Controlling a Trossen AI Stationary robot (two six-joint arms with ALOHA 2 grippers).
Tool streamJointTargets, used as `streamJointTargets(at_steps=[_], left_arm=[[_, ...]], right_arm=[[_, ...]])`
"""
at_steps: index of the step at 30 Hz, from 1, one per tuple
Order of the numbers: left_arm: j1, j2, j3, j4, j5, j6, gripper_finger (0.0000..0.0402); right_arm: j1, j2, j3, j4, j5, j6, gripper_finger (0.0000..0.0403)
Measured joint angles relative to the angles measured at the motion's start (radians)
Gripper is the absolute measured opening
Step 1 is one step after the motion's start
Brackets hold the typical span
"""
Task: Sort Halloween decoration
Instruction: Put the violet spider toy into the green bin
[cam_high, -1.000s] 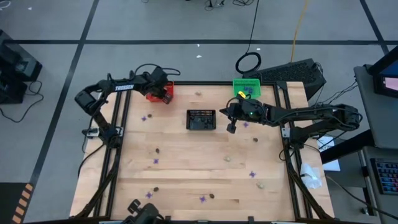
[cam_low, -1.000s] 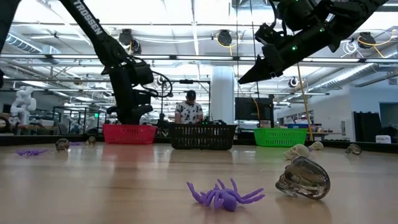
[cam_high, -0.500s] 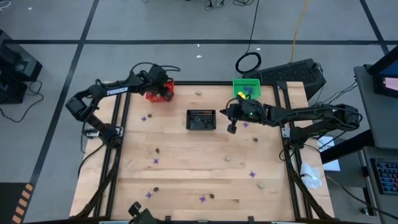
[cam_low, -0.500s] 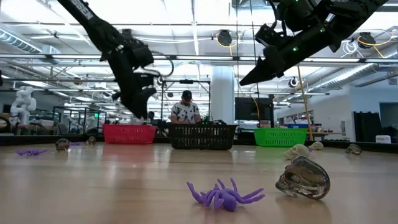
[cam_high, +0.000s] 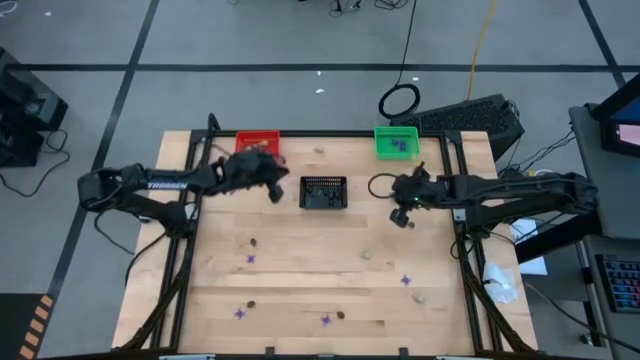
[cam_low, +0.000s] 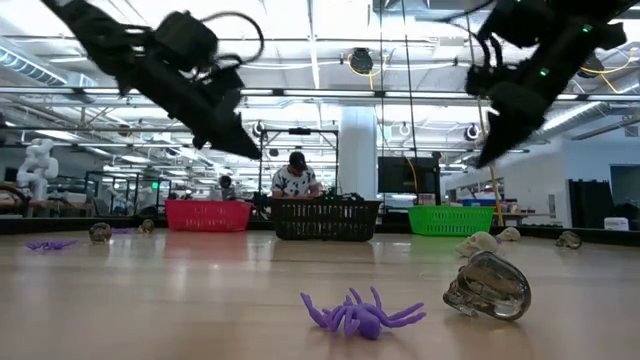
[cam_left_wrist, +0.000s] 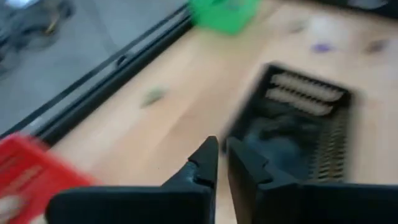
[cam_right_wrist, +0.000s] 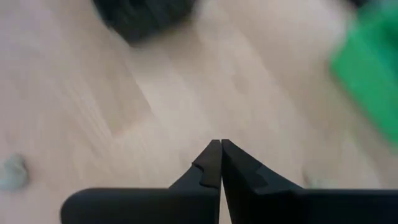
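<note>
Tiny trinkets lie scattered over the wooden table (cam_high: 300, 280): a purple spider (cam_low: 360, 313) with splayed spiky legs sits close to the low camera, and a glossy dark skull (cam_low: 488, 286) sits at its three o'clock, with a pale beige skull (cam_low: 482, 242) farther back. From above, more purple, beige and dark bits dot the table from its centre down to six o'clock.

Along the twelve o'clock edge stand three small baskets. The red basket (cam_high: 257, 141) holds a few small pale pieces. The black basket (cam_high: 323, 192) holds dark pieces, and the green basket (cam_high: 396, 141) holds dark bits too.

The left end effector (cam_high: 276, 190) hangs above the table between the red and black baskets, fingers almost together with only a slit, gripping nothing. The right end effector (cam_high: 402, 215) hovers at the black basket's three o'clock, fingers pressed fully together, empty.
</note>
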Motion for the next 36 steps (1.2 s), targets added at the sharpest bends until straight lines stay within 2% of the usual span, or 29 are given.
streamJointTargets(at_steps=[2,5,9,12,16,20,29,36], left_arm=[[-0.069,-0.032,-0.053,0.085,-0.001,-0.007,0.0022],[-0.174,-0.063,-0.112,0.226,0.0,-0.008,0.002],[-0.285,-0.076,-0.151,0.354,0.0,-0.003,0.002],[-0.333,-0.077,-0.154,0.364,0.0,0.018,0.002],[-0.36,-0.076,-0.154,0.377,0.0,0.021,0.002],[-0.363,-0.076,-0.154,0.377,-0.001,0.027,0.002],[-0.363,-0.076,-0.154,0.371,-0.001,0.026,0.002],[-0.363,-0.076,-0.154,0.369,-0.001,0.026,0.002]], right_arm=[[-0.01,0.003,-0.002,-0.079,0.0,0.098,0.0],[-0.037,0.017,-0.039,-0.086,-0.006,0.151,0.001],[-0.094,0.052,-0.1,0.002,-0.069,0.16,0.0045],[-0.138,0.092,-0.124,0.056,-0.093,0.145,0.0081],[-0.197,0.15,-0.127,0.087,-0.135,0.11,0.0123],[-0.244,0.216,-0.127,0.117,-0.186,0.074,0.0143],[-0.3,0.308,-0.126,0.173,-0.188,0.03,0.0142],[-0.305,0.264,-0.127,0.171,-0.187,0.021,0.0142]])
